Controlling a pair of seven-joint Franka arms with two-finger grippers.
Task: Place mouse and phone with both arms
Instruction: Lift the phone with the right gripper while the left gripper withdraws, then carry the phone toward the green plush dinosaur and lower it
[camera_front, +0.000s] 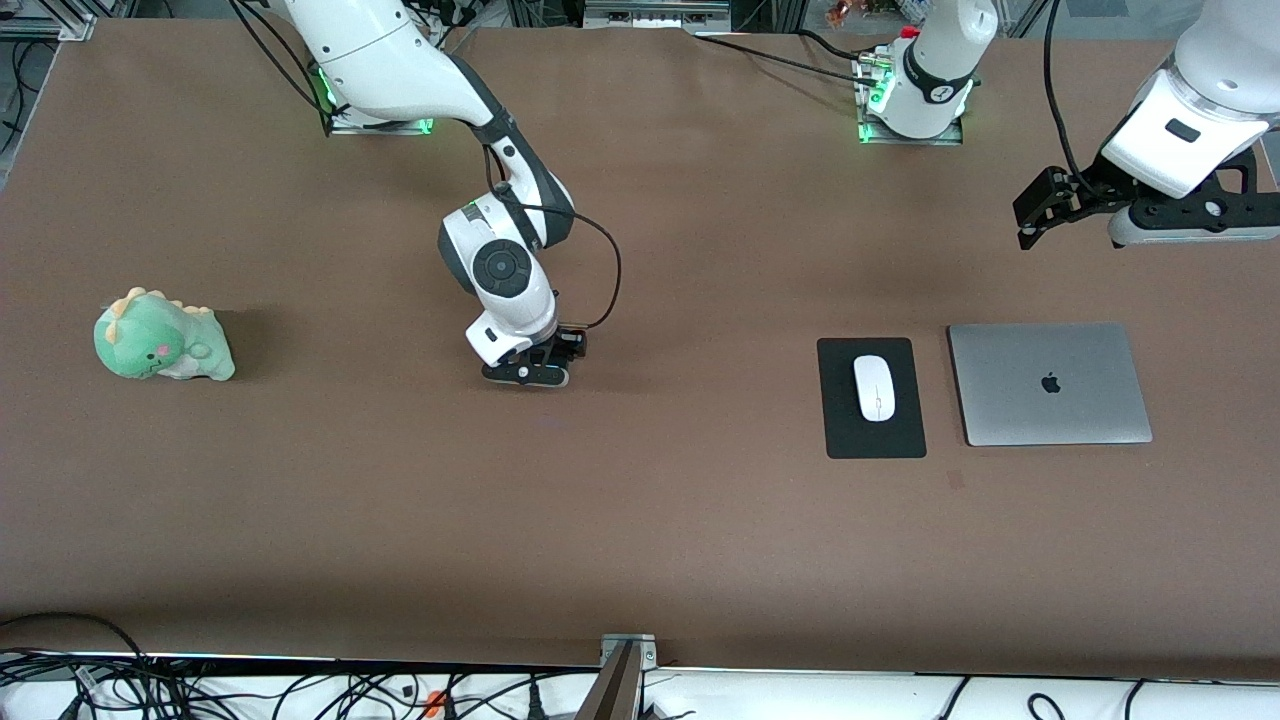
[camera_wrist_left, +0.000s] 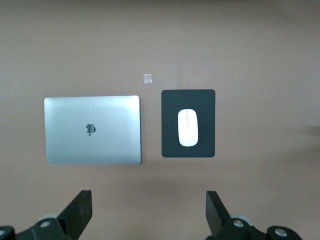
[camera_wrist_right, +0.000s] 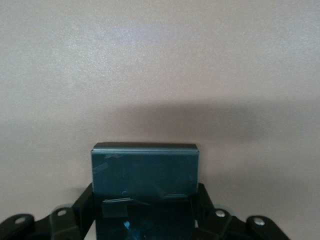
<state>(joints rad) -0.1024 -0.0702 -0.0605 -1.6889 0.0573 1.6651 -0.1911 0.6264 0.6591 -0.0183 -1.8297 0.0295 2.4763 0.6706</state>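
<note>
Slippage is the main worry at the right gripper (camera_front: 535, 372), low at the table near the middle of the front view, a little toward its left. In the right wrist view its jaws sit clamped on the two sides of the phone (camera_wrist_right: 145, 172), a dark glossy slab that juts out past the fingertips. Only part of the phone lies between the fingers (camera_wrist_right: 205, 200), so if the arm lifts or swings quickly, the smooth casing could pivot or slide out and drop onto the brown table (camera_front: 640, 520).

The mouse (camera_front: 874, 387) lies on the black mat (camera_front: 840, 430) in the right-centre of the front view, just beside the closed silver laptop (camera_front: 1048, 383), so that half of the job looks done. The left gripper (camera_front: 1035, 215) hangs in the air at the upper right of the front view, jaws spread wide and empty, waiting.

A phone carried toward the mat could nudge the mouse or clip the laptop's edge if it comes in low. The green dinosaur toy (camera_front: 160, 337) sits well apart at the left edge, out of harm's way.
</note>
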